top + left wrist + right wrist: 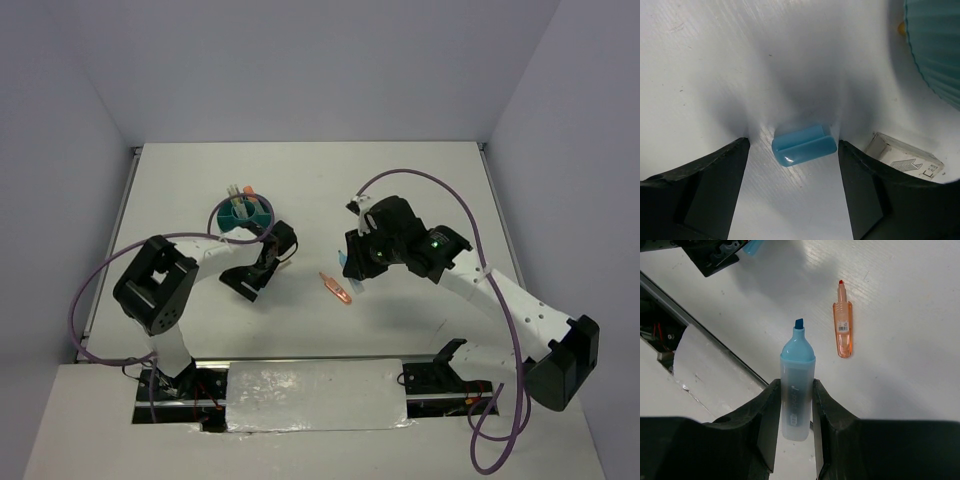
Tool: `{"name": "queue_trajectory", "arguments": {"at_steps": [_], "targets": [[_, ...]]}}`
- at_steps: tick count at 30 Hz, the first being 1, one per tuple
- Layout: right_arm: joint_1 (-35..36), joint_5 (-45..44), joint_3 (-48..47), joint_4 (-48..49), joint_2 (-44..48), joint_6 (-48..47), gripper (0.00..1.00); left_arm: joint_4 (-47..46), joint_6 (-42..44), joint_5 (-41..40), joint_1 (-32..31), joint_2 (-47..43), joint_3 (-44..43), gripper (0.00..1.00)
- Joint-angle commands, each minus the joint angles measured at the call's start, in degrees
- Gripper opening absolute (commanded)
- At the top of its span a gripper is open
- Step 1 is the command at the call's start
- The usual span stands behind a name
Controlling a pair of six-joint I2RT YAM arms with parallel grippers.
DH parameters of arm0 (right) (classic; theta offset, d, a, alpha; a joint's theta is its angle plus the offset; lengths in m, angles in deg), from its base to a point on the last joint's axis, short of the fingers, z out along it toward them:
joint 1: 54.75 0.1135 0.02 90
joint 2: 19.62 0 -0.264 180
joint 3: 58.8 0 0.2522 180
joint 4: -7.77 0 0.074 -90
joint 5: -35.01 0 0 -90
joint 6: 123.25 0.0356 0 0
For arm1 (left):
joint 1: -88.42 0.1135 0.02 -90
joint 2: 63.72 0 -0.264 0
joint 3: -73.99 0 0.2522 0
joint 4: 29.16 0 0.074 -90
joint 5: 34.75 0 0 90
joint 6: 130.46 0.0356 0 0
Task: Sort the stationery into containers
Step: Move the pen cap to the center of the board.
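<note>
Left gripper (793, 144) is down at the table (430, 190) with its jaws spread. A blue marker cap lies flat between them, with a gap on both sides and no contact. From overhead the cap is hidden under the wrist.

Just beyond is the teal organizer (243, 215), its near rim partly covered by the left arm. A few items stand in it, showing only orange and pale tips too small to name. The left wrist view catches only its ribbed wall, cut off by the frame. An orange-yellow speck (901, 28) sits beside it; can't tell what it is.

A whitish piece (902, 157) with a printed label lies beside the cap, one end tucked behind a finger.

Mid-table, an orange marker (337, 288) lies flat and alone, red tip showing.

Right gripper (796, 385) is clenched on a blue marker (797, 355), gripped by the barrel with the chisel tip pointing away from the wrist. The rear end is visible between the fingers. It is near the orange marker but apart from it. Overhead, only slivers of blue show.
</note>
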Motion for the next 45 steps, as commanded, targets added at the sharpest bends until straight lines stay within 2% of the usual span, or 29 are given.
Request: {"name": "queue_trajectory", "arguments": {"at_steps": [1, 6, 9, 10, 13, 16, 21, 23, 24, 25, 26, 29, 31, 34, 39, 45], "targets": [[0.4, 1.2, -2.5, 0.4, -0.2, -1.2, 0.0, 0.4, 0.5, -1.3, 1.1, 1.3, -1.3, 0.84], [0.3, 1.3, -2.7, 0.7, -0.5, -1.3, 0.0, 0.3, 1.2, -0.9, 1.5, 1.9, -1.9, 0.8], [0.4, 1.4, -2.9, 0.7, -0.5, -1.2, 0.0, -0.4, 2.3, -0.6, 1.4, 2.4, -2.2, 0.68], [0.4, 1.4, -2.9, 0.8, -0.5, -1.2, 0.0, -0.5, 2.5, -0.5, 1.5, 2.5, -2.2, 0.61], [0.4, 1.3, -3.1, 0.9, -0.4, -1.0, 0.0, -1.7, 4.6, 0.3, 1.1, 2.0, -2.1, 0.5], [0.4, 1.3, -2.9, 1.5, 0.0, -0.5, 0.0, -3.2, 9.5, 0.4, -0.3, 1.1, -2.2, 0.45], [0.4, 1.7, -2.3, 2.7, 0.5, 0.9, 0.0, -16.8, 29.4, 2.4, -4.6, -3.7, 2.5, 0.38], [0.4, 1.6, -2.3, 3.0, 0.8, 1.3, 0.0, -22.2, 41.3, 4.7, -6.0, -5.3, 4.9, 0.35], [0.4, 1.4, -2.4, 3.0, 0.8, 1.4, 0.0, -23.4, 44.4, 6.4, -6.3, -6.3, 6.4, 0.34], [0.3, 1.2, -2.5, 3.0, 0.6, 1.4, 0.0, -28.4, 48.8, 8.2, -6.6, -6.9, 7.5, 0.33], [0.3, 0.8, -2.7, 2.9, 0.4, 1.4, 0.0, -29.3, 55.2, 9.8, -6.9, -7.1, 8.5, 0.33], [-0.1, -0.2, -3.8, 1.9, 0.3, 1.5, 0.0, -32.4, 65.4, 15.3, -7.5, -8.8, 9.7, 0.34], [-0.5, -0.9, -4.7, 1.6, 0.5, 1.3, 0.0, -33.0, 69.9, 18.4, -7.9, -9.5, 9.9, 0.4], [-1.8, -2.1, -6.4, 0.1, 0.8, 0.7, 0.0, -29.4, 77.7, 17.4, -10.1, -10.0, 8.4, 0.48], [-3.2, -3.0, -7.4, -0.8, 1.9, 0.6, 0.0, -26.0, 83.8, 16.4, -11.8, -11.2, 7.0, 0.57], [-3.6, -4.2, -6.7, -0.7, 3.4, 1.4, 0.0, -31.1, 90.0, 20.7, -12.7, -14.6, 10.6, 0.61]]}}
